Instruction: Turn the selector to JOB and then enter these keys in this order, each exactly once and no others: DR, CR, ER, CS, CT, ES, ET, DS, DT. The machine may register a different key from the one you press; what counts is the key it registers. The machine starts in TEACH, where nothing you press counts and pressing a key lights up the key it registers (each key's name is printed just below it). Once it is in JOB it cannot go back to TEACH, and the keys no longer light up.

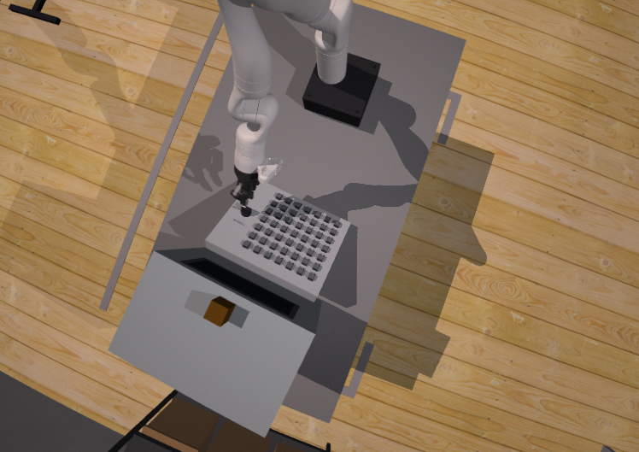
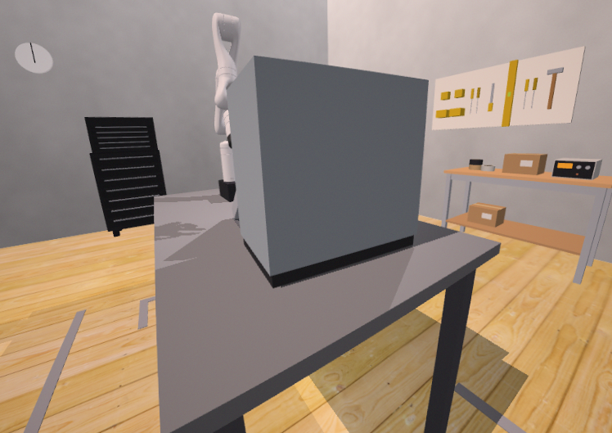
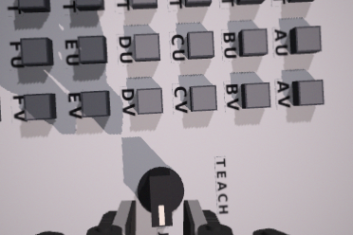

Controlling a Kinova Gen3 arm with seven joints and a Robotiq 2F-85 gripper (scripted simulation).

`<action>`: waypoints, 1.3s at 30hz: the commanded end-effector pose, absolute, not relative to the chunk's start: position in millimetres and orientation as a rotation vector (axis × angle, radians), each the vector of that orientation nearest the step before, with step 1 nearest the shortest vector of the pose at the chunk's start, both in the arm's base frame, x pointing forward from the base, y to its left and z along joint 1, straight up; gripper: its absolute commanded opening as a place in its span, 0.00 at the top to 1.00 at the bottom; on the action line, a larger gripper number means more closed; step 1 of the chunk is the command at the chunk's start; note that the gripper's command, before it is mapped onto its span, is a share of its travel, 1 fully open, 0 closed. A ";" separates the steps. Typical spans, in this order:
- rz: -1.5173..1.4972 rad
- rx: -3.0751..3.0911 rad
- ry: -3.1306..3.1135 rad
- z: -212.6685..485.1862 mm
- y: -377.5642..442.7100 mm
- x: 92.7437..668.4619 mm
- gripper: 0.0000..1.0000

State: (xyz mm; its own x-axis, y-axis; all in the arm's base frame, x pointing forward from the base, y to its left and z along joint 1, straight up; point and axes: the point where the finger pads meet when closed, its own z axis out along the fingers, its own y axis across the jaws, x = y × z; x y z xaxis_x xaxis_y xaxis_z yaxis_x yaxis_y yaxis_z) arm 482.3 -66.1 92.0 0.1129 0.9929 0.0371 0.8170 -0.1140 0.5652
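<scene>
Your pincer (image 1: 245, 198) (image 3: 159, 220) is partly open, its fingers astride the black knob (image 1: 246, 212) (image 3: 160, 183), with gaps showing. You have the TEACH label (image 3: 221, 187) beside the knob and the keys (image 1: 292, 236) (image 3: 149, 100) near it.

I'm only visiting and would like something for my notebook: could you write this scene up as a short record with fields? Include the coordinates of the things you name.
robot hand (image 1: 245, 205) (image 3: 159, 218): over the knob, fingers apart on either side; whether they grip it, cannot tell
black knob (image 1: 246, 212) (image 3: 160, 182): white mark away from the keys
word beside knob: TEACH (image 3: 221, 186)
DV key (image 3: 150, 100): unlit
orange block (image 1: 219, 312): on top of the big grey box (image 1: 206, 364) (image 2: 341, 160)
</scene>
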 end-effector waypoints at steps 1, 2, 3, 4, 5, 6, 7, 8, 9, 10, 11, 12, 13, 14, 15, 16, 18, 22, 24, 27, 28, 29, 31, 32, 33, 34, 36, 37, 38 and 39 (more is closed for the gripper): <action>0.587 1.991 1.757 92.8 -66.1 482.8 0.90; 0.587 1.991 1.757 92.8 -66.1 482.8 0.90; 0.587 1.991 1.757 92.8 -66.1 482.8 0.90; 0.587 1.991 1.757 92.8 -66.1 482.8 0.90; 0.587 1.991 1.757 92.8 -66.1 482.8 0.90; 0.587 1.991 1.757 92.8 -66.1 482.8 0.90; 0.587 1.991 1.757 92.8 -66.1 482.8 0.90; 0.587 1.991 1.757 92.8 -66.1 482.8 0.90; 0.587 1.991 1.757 92.8 -66.1 482.8 0.90; 0.587 1.991 1.757 92.8 -66.1 482.8 0.90; 0.587 1.991 1.757 92.8 -66.1 482.8 0.90; 0.587 1.991 1.757 92.8 -66.1 482.8 0.90; 0.587 1.991 1.757 92.8 -66.1 482.8 0.90; 0.587 1.991 1.757 92.8 -66.1 482.8 0.90; 0.587 1.991 1.757 92.8 -66.1 482.8 0.90; 0.587 1.991 1.757 92.8 -66.1 482.8 0.90; 0.587 1.991 1.757 92.8 -66.1 482.8 0.90; 0.587 1.991 1.757 92.8 -66.1 482.8 0.90; 0.587 1.991 1.757 92.8 -66.1 482.8 0.90; 0.587 1.991 1.757 92.8 -66.1 482.8 0.90; 0.587 1.991 1.757 92.8 -66.1 482.8 0.90; 0.587 1.991 1.757 92.8 -65.9 482.8 0.90; 0.587 1.991 1.757 92.7 -65.5 482.8 0.90; 0.587 1.991 1.757 92.7 -65.5 482.8 0.90; 0.587 1.990 1.757 92.6 -64.7 482.7 0.90; 0.587 1.990 1.757 92.4 -63.4 482.7 0.90; 0.586 1.989 1.758 91.7 -59.3 482.6 0.90; 0.586 1.988 1.759 91.3 -56.4 482.5 0.90; 0.586 1.987 1.760 90.7 -52.7 482.4 0.90; 0.585 1.986 1.761 90.0 -48.4 482.3 0.90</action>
State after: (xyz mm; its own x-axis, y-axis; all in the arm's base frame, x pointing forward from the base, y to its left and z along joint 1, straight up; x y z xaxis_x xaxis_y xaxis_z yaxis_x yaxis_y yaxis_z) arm 482.1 -54.7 90.4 0.1071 0.9936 0.0360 0.8180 -0.1087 0.5648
